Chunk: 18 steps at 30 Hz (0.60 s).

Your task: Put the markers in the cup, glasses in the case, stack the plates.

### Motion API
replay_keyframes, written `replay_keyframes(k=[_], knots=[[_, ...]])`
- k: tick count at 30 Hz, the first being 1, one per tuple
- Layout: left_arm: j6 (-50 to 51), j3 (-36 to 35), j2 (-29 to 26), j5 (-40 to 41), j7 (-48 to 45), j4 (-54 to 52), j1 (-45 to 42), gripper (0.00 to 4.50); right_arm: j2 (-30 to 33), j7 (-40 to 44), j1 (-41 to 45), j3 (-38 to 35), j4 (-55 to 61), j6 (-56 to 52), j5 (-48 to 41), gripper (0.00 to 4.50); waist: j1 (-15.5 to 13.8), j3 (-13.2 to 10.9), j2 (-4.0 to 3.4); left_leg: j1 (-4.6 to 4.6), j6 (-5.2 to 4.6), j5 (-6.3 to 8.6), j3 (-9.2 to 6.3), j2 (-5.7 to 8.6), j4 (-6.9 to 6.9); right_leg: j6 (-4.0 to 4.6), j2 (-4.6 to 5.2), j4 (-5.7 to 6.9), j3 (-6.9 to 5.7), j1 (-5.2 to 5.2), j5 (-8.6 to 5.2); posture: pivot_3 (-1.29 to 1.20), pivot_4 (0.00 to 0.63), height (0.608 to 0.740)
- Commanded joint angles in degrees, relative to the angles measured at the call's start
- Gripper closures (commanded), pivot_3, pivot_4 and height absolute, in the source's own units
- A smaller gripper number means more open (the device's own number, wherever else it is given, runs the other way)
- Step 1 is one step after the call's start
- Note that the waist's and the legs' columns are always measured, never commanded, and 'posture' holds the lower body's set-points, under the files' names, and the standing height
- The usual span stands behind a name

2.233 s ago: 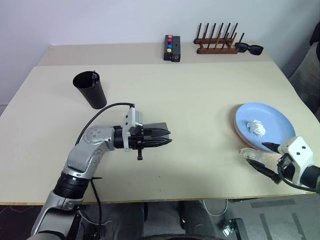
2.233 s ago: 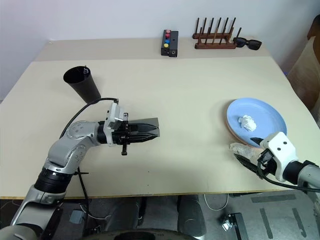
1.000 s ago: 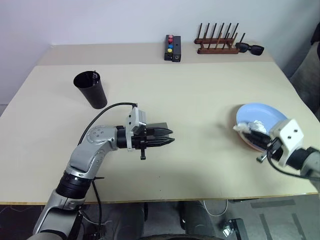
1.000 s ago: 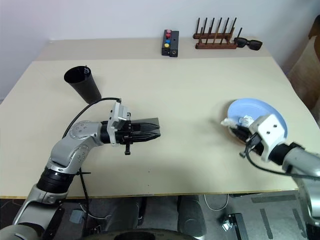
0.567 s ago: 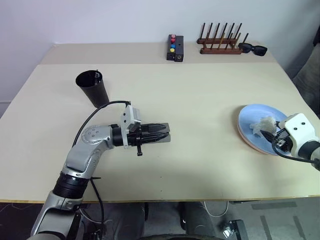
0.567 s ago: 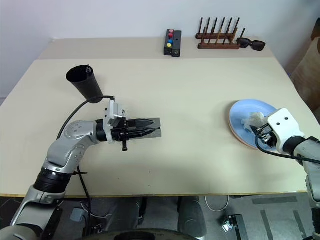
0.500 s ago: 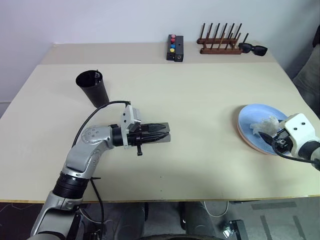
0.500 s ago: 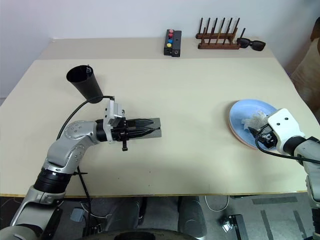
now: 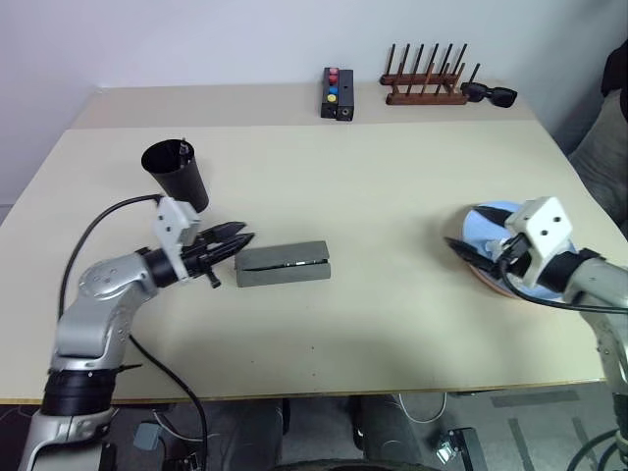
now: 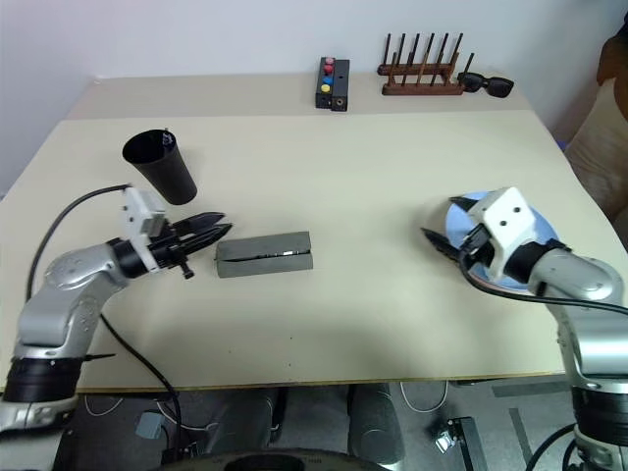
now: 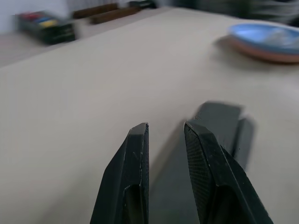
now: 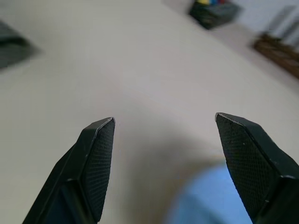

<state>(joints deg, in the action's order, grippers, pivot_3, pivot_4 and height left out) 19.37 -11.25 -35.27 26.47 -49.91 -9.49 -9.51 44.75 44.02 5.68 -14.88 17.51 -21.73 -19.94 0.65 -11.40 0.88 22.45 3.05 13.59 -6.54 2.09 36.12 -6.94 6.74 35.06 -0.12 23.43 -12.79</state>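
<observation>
Grey felt-textured case point(image 9: 284, 264) lies shut, flat mid-desk point(image 9: 373, 186); tapered black cup point(image 9: 178, 175) stands behind the left hand point(image 9: 238, 240), fingers slightly apart, empty. Right hand point(image 10: 444, 245) gapes wide, empty, over the stacked round plates point(image 9: 488, 222), blue on pink.

Open tabletop in the middle, clutter at the edges

The table point(image 9: 392, 177) lies bare across its broad centre, so a gripper could pass freely between the grey case point(image 9: 283, 265) and the stacked plates point(image 9: 483, 228). The closed case lies flat, a low obstacle just ahead of the left gripper point(image 9: 238, 240), whose narrowly parted fingers point at its end without touching. The black cup point(image 9: 177, 175) stands upright near that arm, behind the gripper, blocking a path toward the far left. The right gripper point(image 10: 439, 242), fingers spread wide, sits over the plates' left edge. Along the far edge the button box point(image 9: 338, 94), the wooden rack point(image 9: 426, 86) and the sunglasses point(image 9: 489, 94) stand in a row, well apart from both arms.
</observation>
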Motion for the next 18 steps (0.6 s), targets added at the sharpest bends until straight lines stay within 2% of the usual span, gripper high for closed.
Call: replay_keyframes(k=[1, 7, 18], knots=[[-0.77, -5.39, -1.38, 0.61, 2.05, -3.50, 4.27, 3.34, -0.27, 1.79, 2.20, 0.34, -0.76, 0.63, -1.93, 1.01, -0.05, 0.00, 0.00, 0.00, 0.00, 0.00, 0.00, 0.00, 0.00, 0.00, 0.01, 0.00, 0.00, 0.00, 0.00, 0.00, 0.150, 0.739], [-2.07, -12.23, -1.15, 0.70, 5.16, -5.17, 12.61, 3.34, -2.03, 4.47, 6.75, 4.81, -9.85, 5.41, 0.15, 1.01, -0.07, 0.00, 0.00, 0.00, 0.01, 0.01, 0.00, -0.01, -0.01, 0.02, 0.02, -0.02, -0.01, 0.02, 0.00, 0.00, 0.150, 0.739], [-3.96, -12.20, 0.12, -0.41, 8.24, -7.02, 16.09, 3.34, -5.15, 7.36, 13.52, 8.63, -23.82, 13.61, 2.94, 1.01, 0.18, -0.01, -0.01, -0.02, 0.01, 0.01, 0.03, -0.01, -0.03, 0.04, 0.01, 0.00, 0.00, 0.04, 0.01, 0.00, 0.150, 0.739]])
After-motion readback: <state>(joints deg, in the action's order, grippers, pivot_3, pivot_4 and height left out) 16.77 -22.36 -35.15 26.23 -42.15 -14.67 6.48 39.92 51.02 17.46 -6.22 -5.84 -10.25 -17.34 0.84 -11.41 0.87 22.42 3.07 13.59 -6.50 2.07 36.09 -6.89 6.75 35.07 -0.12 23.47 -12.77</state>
